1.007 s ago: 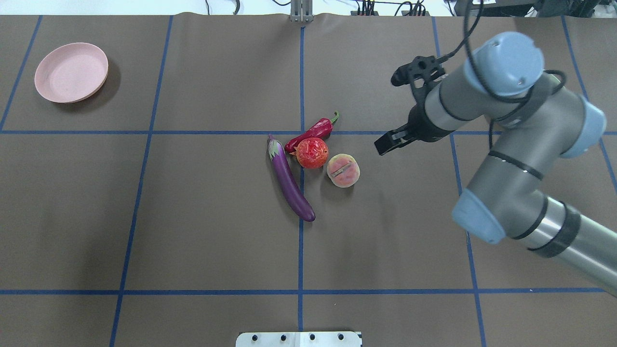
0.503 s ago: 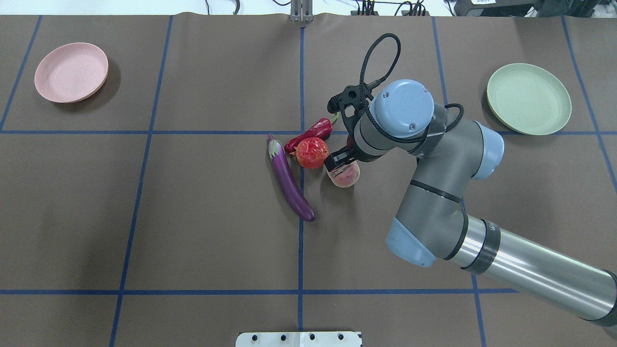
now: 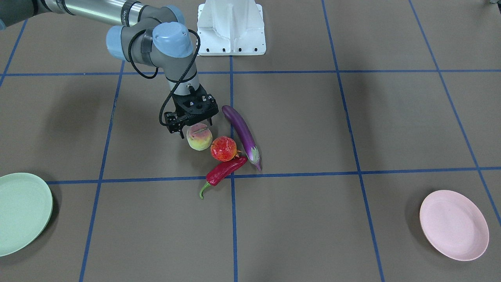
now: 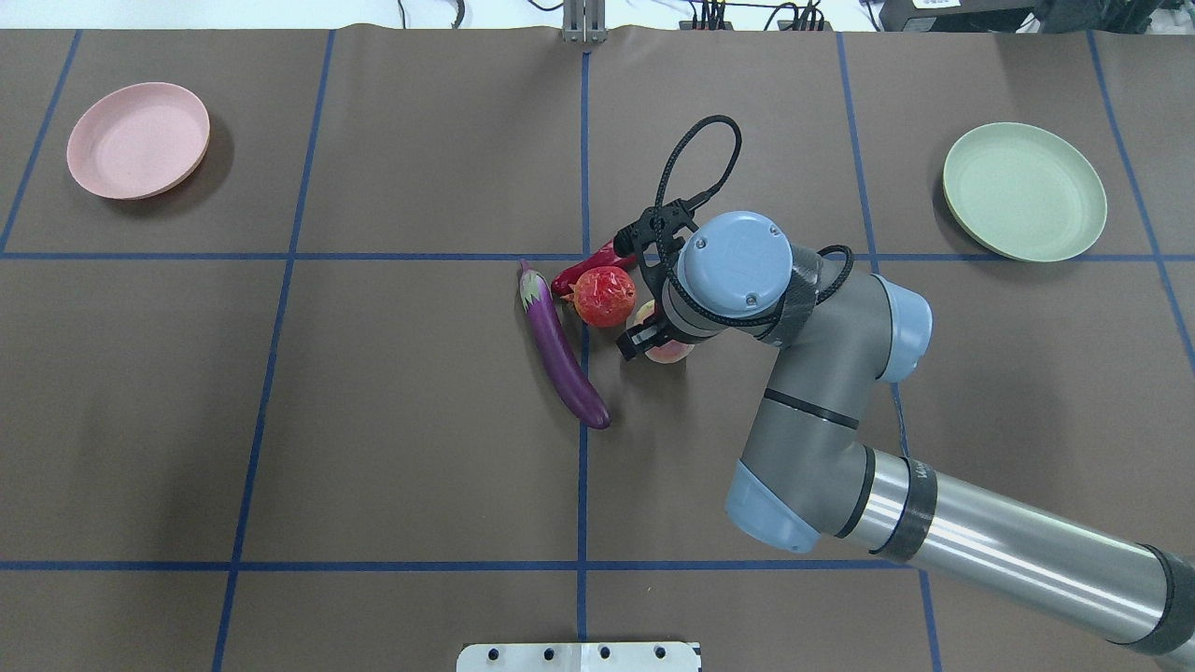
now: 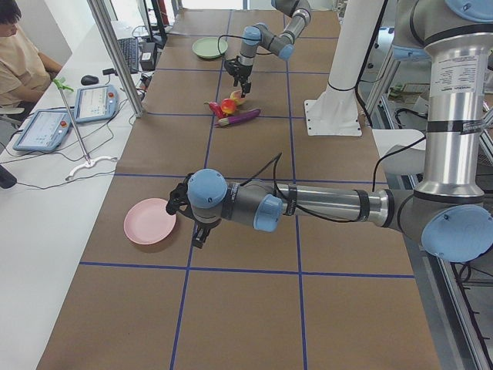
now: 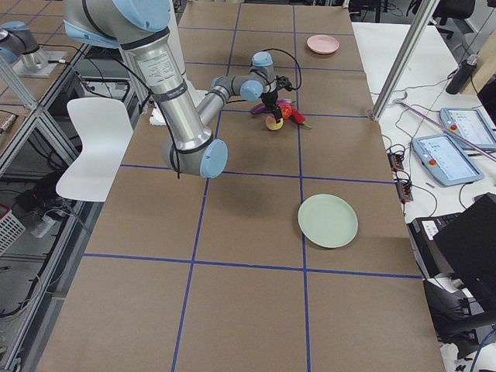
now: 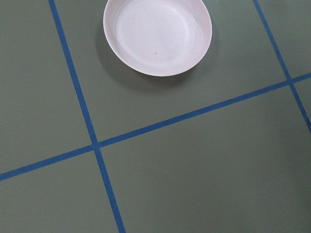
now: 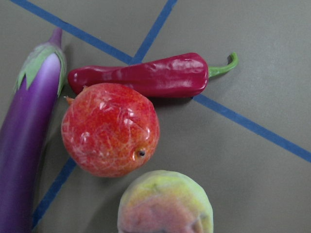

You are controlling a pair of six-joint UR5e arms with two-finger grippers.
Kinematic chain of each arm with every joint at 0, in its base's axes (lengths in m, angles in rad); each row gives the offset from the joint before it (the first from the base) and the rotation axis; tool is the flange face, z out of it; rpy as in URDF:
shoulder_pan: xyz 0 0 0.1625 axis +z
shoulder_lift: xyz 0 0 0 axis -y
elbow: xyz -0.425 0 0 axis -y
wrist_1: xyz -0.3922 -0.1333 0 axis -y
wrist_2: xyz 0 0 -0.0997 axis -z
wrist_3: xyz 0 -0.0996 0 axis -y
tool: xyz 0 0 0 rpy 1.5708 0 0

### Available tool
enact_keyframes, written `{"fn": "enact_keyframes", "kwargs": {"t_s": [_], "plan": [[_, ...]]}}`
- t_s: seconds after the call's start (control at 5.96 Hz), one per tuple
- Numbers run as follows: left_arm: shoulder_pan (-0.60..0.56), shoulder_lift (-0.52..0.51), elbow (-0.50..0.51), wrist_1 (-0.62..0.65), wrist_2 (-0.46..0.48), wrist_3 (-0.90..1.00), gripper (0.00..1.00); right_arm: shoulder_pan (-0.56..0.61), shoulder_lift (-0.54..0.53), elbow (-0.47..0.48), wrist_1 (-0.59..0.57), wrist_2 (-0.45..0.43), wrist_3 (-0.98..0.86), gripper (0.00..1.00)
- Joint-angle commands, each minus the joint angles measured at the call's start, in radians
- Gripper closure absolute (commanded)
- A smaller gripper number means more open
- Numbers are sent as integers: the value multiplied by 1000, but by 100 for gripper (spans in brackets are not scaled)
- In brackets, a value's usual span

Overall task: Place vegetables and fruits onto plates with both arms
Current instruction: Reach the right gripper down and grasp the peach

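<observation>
The peach point(image 3: 199, 138), the red-orange pomegranate point(image 3: 223, 149), the red chili point(image 3: 224, 170) and the purple eggplant point(image 3: 242, 133) lie clustered at the table's middle. My right gripper point(image 3: 195, 127) is open and hangs just over the peach, fingers either side of its top. The right wrist view shows the peach point(image 8: 165, 204), pomegranate point(image 8: 111, 130), chili point(image 8: 146, 75) and eggplant point(image 8: 24, 141) close below. The pink plate point(image 4: 138, 140) and the mint green plate point(image 4: 1024, 191) are empty. My left gripper point(image 5: 197, 235) hovers beside the pink plate point(image 5: 150, 221); it is open.
The white pedestal point(image 3: 231, 27) stands at the robot's edge of the table. Blue tape lines grid the brown mat. An operator's desk with tablets point(image 5: 77, 108) runs along the far side. My right arm's elbow point(image 4: 822, 439) reaches over the mat's right half.
My right arm has swung left from just beside the fruit cluster and come down over the peach. The green plate has come into view. The produce has not moved.
</observation>
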Motion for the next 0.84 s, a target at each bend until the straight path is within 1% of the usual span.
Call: {"fn": "enact_keyframes", "kwargs": {"t_s": [0.0, 0.17, 0.34, 0.5, 0.67], "plan": [[0, 0, 0, 2, 0, 0, 0, -15, 7, -34, 2, -22, 1, 2], [0, 0, 0, 2, 0, 0, 0, -21, 7, -46, 4, -36, 1, 2], [2, 0, 0, 2, 0, 0, 0, -21, 7, -51, 2, -39, 0, 8], [2, 0, 0, 2, -2, 0, 0, -18, 22, -51, 2, -37, 4, 61], [0, -1, 0, 2, 0, 0, 0, -17, 33, -43, 7, -34, 38, 100]]}}
